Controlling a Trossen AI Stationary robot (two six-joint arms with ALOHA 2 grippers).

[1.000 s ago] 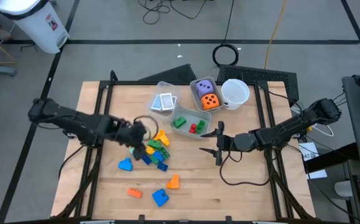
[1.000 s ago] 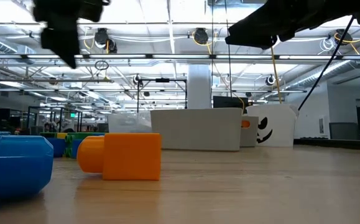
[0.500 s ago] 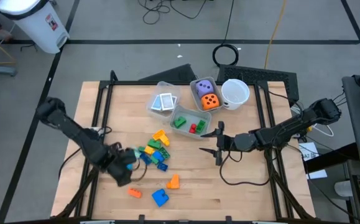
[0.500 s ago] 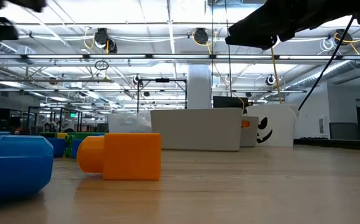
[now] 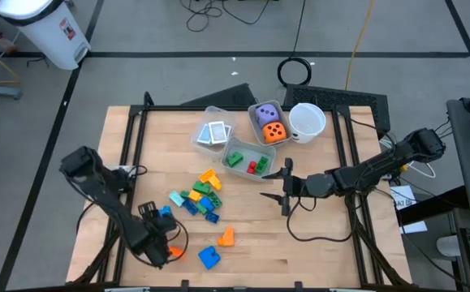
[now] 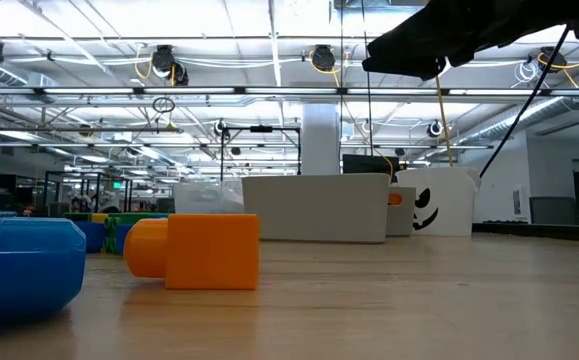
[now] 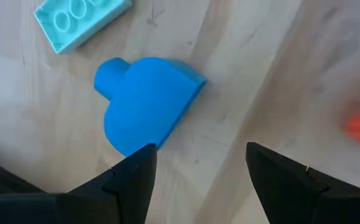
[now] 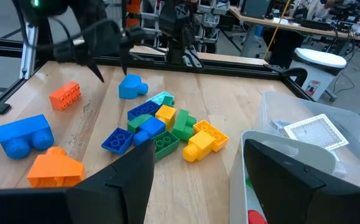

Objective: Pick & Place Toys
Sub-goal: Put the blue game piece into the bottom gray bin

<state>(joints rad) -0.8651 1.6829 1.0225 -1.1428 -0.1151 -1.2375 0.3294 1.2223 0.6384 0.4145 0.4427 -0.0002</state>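
My left gripper [image 5: 160, 237] is open and empty above the table's near left, pointing down. A blue rounded block with a peg [image 7: 145, 99] lies on the wood just ahead of its fingertips, with a cyan brick [image 7: 80, 22] beyond it. A pile of blue, green and yellow blocks [image 5: 200, 195] lies mid-table. An orange brick [image 5: 174, 252], a blue block [image 5: 209, 258] and an orange block [image 5: 226, 236] lie near the front edge. My right gripper [image 5: 286, 188] is open and empty, level, right of the pile.
Three bins stand at the back: a clear one with white cards [image 5: 214, 134], one with a purple and an orange die [image 5: 269, 123], one with green and red blocks [image 5: 247, 160]. A white cup [image 5: 306, 120] stands to their right. Bare wood lies at the near right.
My left gripper has gone from over the block pile toward the table's near left, past the blue rounded block. My right arm has kept still.
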